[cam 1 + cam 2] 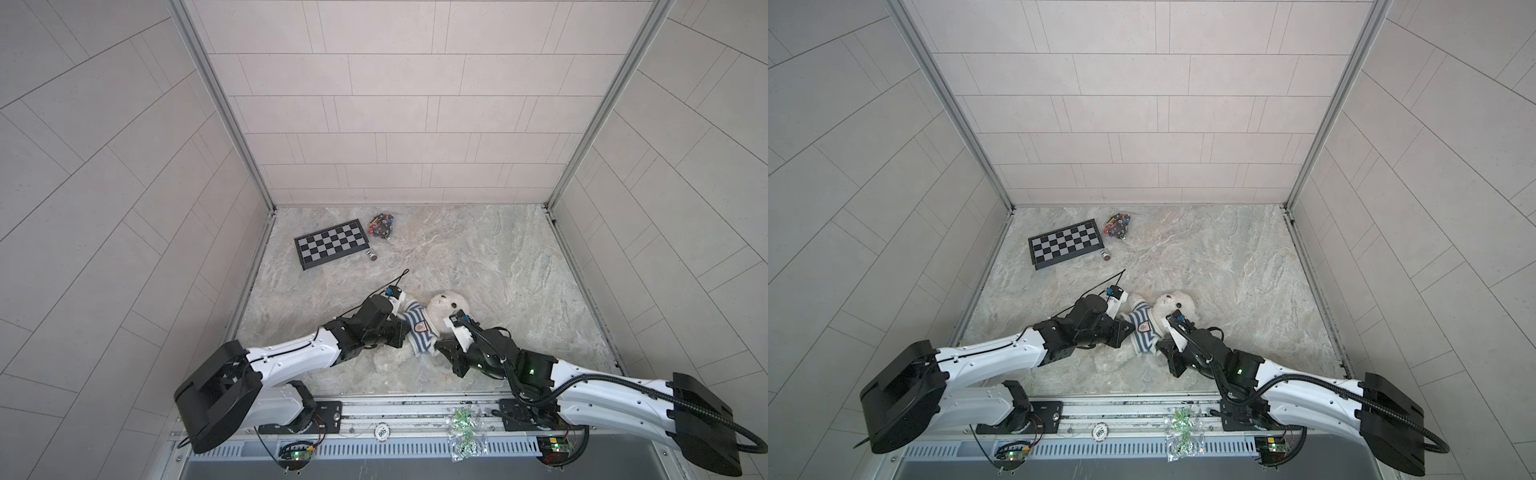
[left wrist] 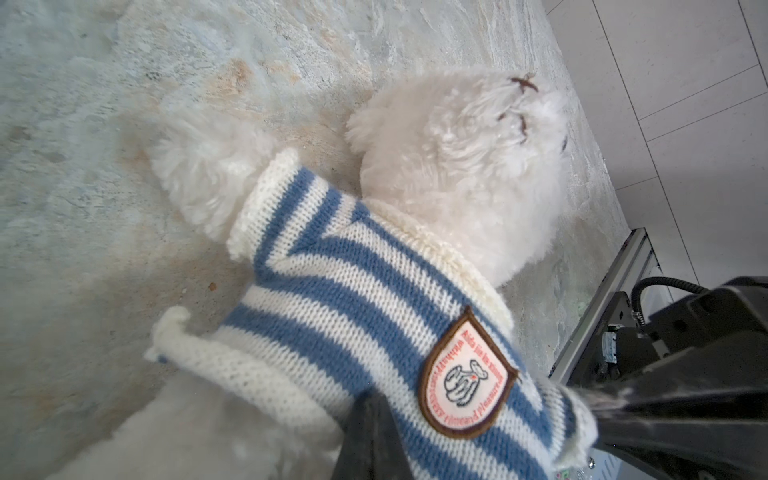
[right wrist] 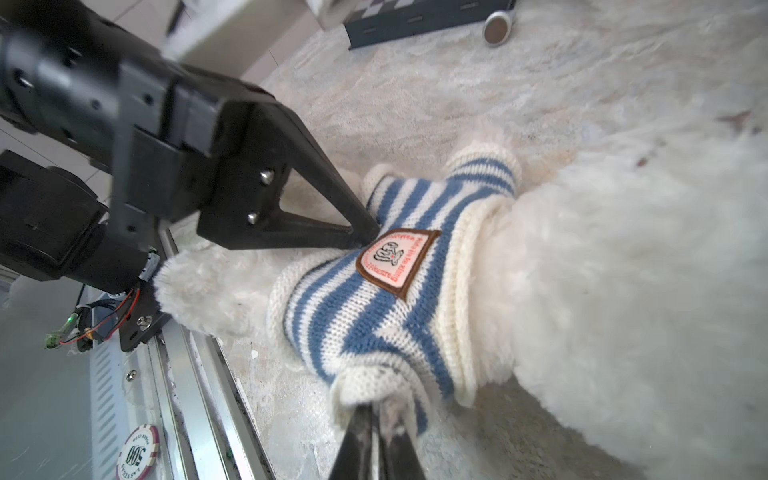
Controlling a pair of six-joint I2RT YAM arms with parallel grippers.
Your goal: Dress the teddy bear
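Pinching stretchy blue-striped knit sweater (image 2: 332, 291) in left gripper (image 3: 368, 235) and right gripper (image 3: 376, 415): surest hold on light, squashy white plush teddy bear (image 3: 623, 291).

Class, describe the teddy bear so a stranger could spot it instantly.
Find the marbled table; toward the middle of its front edge lies the teddy bear. Unlike the flat chessboard farther back, it is white, fluffy and wears a blue-striped sweater with a badge.

Teddy bear (image 2: 457, 166) in striped sweater (image 2: 353, 291), left tool (image 2: 482, 403) pinching the knit
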